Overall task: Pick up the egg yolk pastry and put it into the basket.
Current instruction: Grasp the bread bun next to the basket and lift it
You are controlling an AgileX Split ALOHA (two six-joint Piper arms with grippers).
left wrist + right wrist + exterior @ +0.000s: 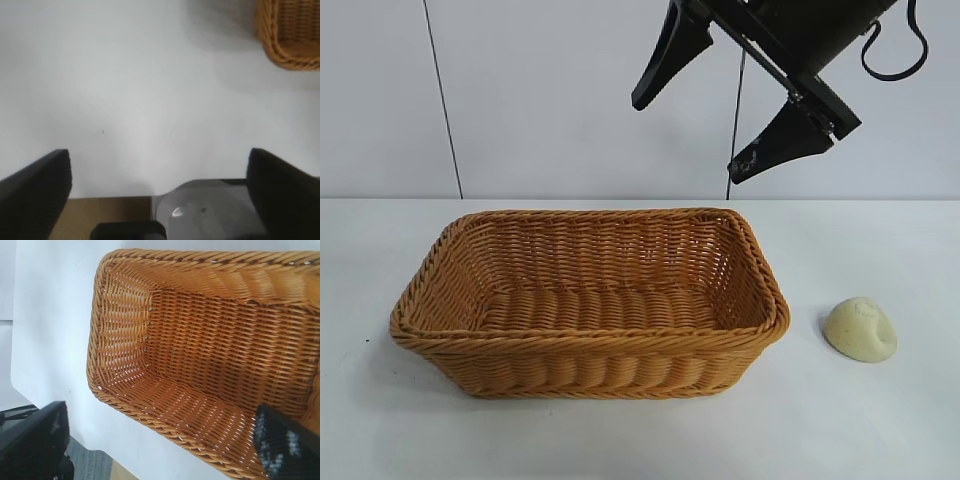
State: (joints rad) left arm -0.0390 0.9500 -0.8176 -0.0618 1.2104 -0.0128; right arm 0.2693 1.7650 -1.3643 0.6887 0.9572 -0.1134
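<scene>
The egg yolk pastry (861, 329) lies on the white worktop (880, 420) just beside the basket (588, 300), outside its wall on the right arm's side, untouched. The right tool (740, 100) hangs above the basket's far edge, fingers spread wide and holding nothing. The left tool (159, 187) is over bare worktop near a basket corner, likewise wide apart and empty.
</scene>
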